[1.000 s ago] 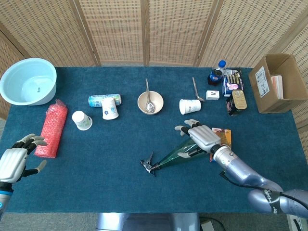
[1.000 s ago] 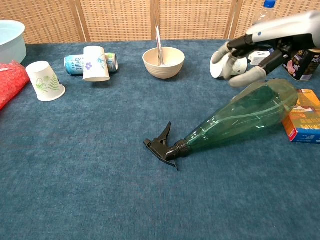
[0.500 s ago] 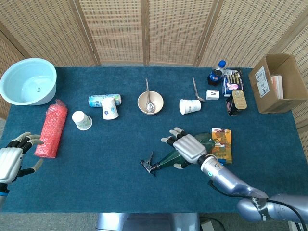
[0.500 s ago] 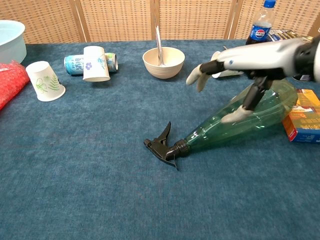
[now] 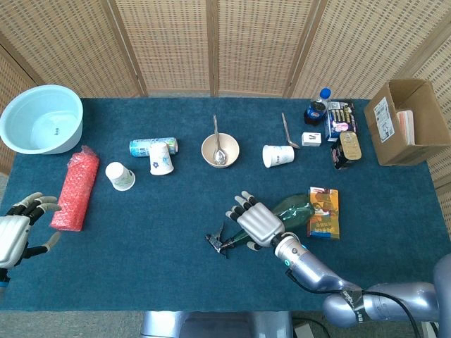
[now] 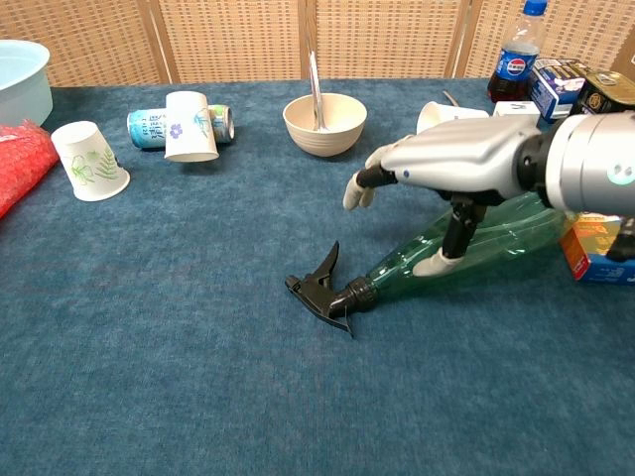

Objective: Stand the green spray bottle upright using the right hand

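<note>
The green spray bottle [image 6: 501, 236] lies on its side on the blue cloth, black trigger head [image 6: 322, 286] toward the left and base toward the right. In the head view its body [image 5: 297, 208] shows beyond my right hand [image 5: 257, 224]. That right hand [image 6: 456, 164] hovers palm-down over the bottle's narrow neck end, fingers spread past it. Its thumb hangs down against the near side of the bottle; nothing is gripped. My left hand [image 5: 17, 232] floats open at the far left edge, away from the bottle.
An orange box [image 6: 603, 238] lies against the bottle's base. Behind are a bowl with a spoon [image 5: 220, 150], paper cups [image 5: 120, 176], a can [image 5: 144, 146], a cola bottle [image 5: 317, 107] and cartons. A red roll [image 5: 74, 188], a basin [image 5: 41, 118] and a cardboard box [image 5: 409, 121] sit at the sides.
My right hand has slid left along the bottle, from over its wide base to over its neck end. The bottle has stayed put. The left hand has barely moved.
</note>
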Controlling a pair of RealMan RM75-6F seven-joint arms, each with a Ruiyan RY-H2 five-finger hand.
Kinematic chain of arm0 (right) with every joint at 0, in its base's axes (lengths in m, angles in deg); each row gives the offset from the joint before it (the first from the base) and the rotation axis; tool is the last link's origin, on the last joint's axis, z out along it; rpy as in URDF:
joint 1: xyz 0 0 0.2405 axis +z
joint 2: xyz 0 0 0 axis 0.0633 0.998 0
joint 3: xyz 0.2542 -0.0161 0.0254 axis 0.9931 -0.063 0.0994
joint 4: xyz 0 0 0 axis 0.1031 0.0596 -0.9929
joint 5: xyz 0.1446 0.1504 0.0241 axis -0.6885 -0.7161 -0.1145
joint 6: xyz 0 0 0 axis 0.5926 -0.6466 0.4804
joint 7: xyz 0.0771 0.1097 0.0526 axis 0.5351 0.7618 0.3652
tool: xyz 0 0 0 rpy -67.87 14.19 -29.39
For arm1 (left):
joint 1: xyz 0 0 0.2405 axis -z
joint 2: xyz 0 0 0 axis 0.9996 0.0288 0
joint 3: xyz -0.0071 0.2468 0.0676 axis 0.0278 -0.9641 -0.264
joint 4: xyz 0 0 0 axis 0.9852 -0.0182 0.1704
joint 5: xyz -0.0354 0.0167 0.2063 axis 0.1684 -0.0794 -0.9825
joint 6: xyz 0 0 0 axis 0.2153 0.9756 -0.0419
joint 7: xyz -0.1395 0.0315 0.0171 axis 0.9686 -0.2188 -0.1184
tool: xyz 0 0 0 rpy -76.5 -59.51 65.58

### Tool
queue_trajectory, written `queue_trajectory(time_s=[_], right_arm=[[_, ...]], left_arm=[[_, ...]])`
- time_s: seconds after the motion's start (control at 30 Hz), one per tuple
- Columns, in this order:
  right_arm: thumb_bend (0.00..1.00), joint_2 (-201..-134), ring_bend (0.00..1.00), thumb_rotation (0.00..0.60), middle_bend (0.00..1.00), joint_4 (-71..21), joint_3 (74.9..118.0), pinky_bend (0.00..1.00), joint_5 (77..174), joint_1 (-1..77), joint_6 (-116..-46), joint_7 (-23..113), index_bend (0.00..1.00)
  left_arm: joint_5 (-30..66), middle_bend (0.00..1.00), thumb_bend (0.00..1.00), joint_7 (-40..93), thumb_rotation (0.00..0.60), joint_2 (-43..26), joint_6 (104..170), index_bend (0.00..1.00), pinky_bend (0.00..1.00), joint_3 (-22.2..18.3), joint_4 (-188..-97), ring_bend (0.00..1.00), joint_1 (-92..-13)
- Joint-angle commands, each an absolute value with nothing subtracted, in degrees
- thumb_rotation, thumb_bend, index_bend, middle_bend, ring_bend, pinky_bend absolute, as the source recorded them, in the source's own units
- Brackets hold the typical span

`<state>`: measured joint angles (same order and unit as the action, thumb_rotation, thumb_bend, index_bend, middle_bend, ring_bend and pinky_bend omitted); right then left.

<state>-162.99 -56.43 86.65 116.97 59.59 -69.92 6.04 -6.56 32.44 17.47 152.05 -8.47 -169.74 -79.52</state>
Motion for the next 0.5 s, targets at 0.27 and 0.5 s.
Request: queue_trajectory(time_s=[0.27,0.5], right_arm=[[0.28,-164.11,0.01,0.600,0.22,-56.32,83.53,0.09,116.32,59.04,-72.81,-0.09,0.19],[0.28,-164.85,0.02,0.600,0.22,-56.33,82.55,0.09,116.70,58.19,-74.27,-2.57,0.20]], left_arm=[[-6.59,0.27,0.37,32.63,0.600,16.99,151.60,0.33,0.23,-8.51,-169.50,0.17,-79.22],[-6.73,0.27,0.37,32.62,0.600,16.86,151.35,0.33,0.23,-8.57,-169.56,0.17,-78.98]])
